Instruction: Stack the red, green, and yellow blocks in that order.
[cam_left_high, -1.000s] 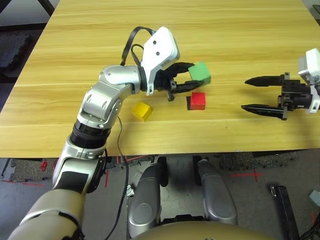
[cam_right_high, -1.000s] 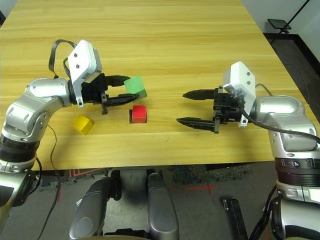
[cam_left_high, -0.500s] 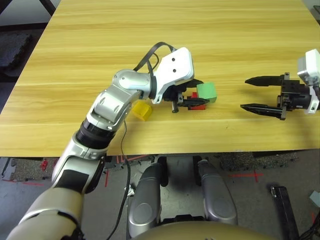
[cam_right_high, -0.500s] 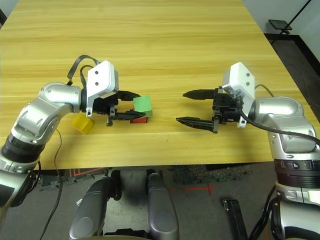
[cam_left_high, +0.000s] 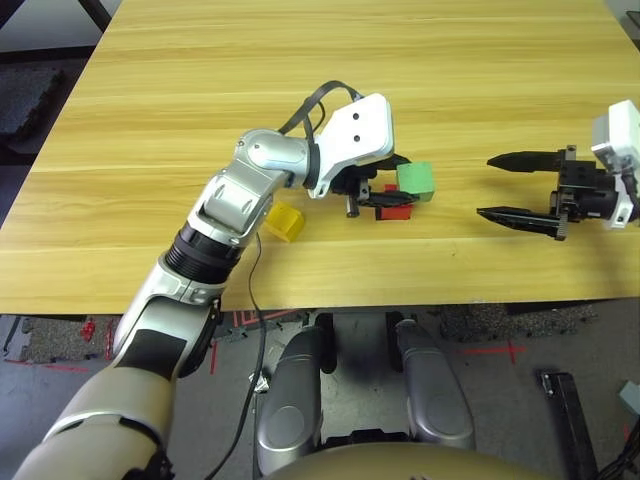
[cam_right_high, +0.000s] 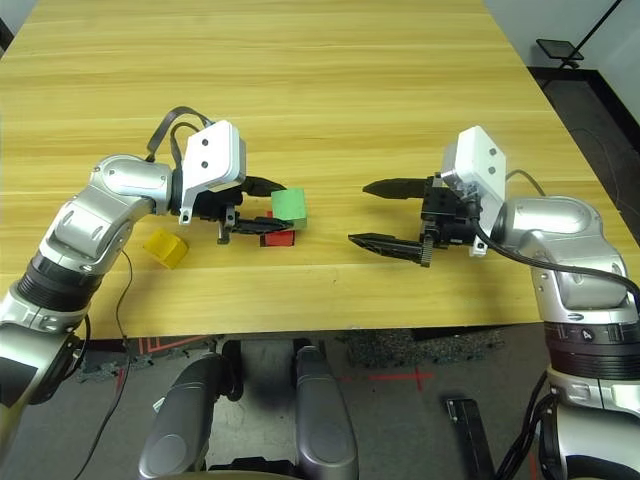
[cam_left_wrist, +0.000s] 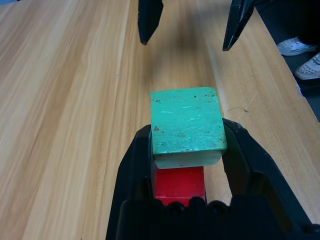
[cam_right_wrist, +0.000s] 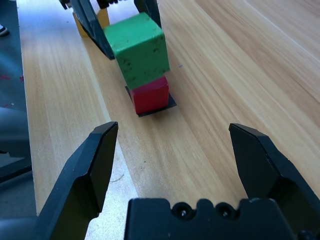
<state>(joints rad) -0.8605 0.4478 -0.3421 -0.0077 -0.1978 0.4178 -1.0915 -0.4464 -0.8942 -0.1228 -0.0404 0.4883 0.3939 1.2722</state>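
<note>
Pale wood table (cam_left_high: 300, 30) — left pincer (cam_left_high: 400, 180) gripping a scuffed green cube (cam_left_high: 415, 181), right pincer (cam_left_high: 500, 188) wide.

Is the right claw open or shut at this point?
Open: the right claw has its two black fingers spread wide, with only bare wooden tabletop between them.

Left hand (cam_left_wrist: 188, 137) closed, right (cam_right_wrist: 174, 131) open.

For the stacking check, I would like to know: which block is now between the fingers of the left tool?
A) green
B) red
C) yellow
A: the green block is gripped between the left tool's two black fingers, near the red block.
</note>
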